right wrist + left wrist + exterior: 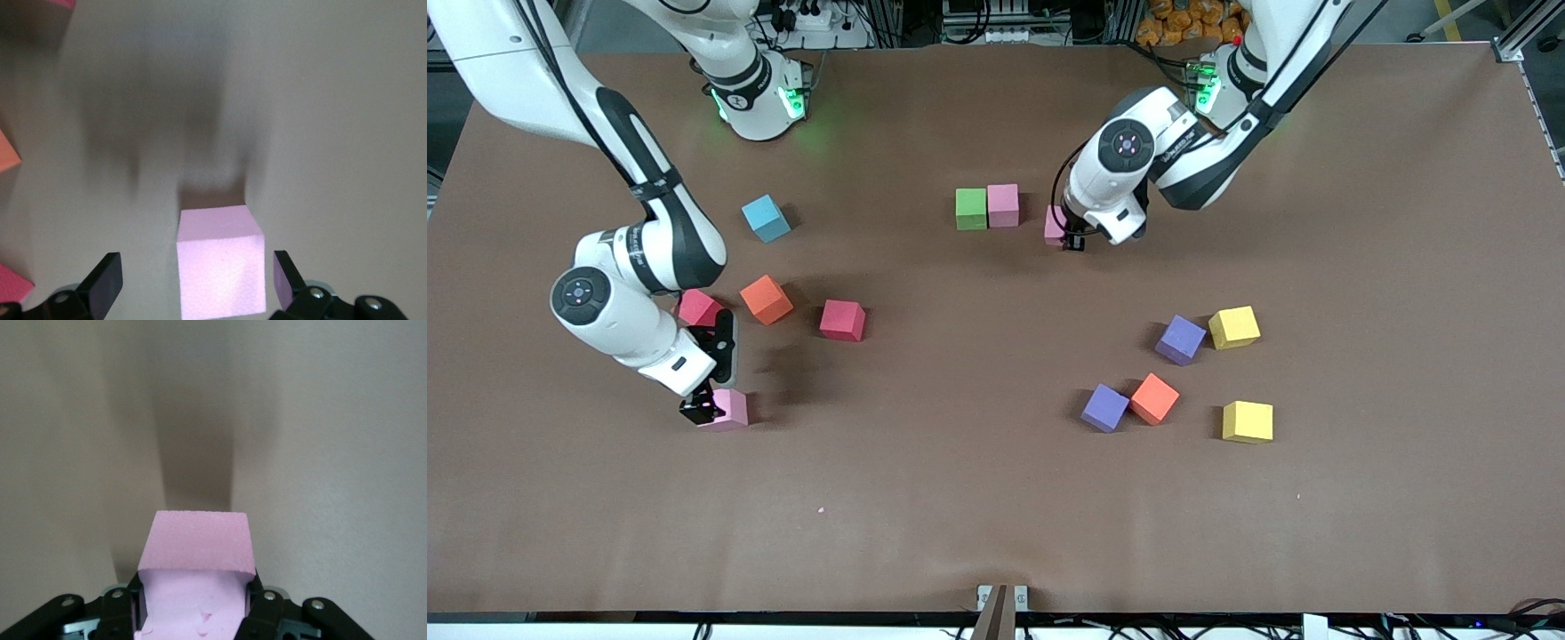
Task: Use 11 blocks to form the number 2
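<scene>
My left gripper [1069, 238] [195, 595] is shut on a pink block [1055, 224] [197, 543], low over the table beside a green block [971, 209] and a pink block [1003, 204] that touch side by side. My right gripper [710, 404] [197, 277] is open, its fingers either side of another pink block [732, 409] [220, 267] resting on the table, apart from it. Close to that arm lie two red blocks [698, 308] [843, 320] and an orange block [766, 299].
Toward the left arm's end lie two purple blocks [1181, 340] [1105, 407], an orange block [1154, 398] and two yellow blocks [1234, 327] [1248, 421]. A light-blue cube [766, 218] sits near the right arm's base. Brown table [978, 498].
</scene>
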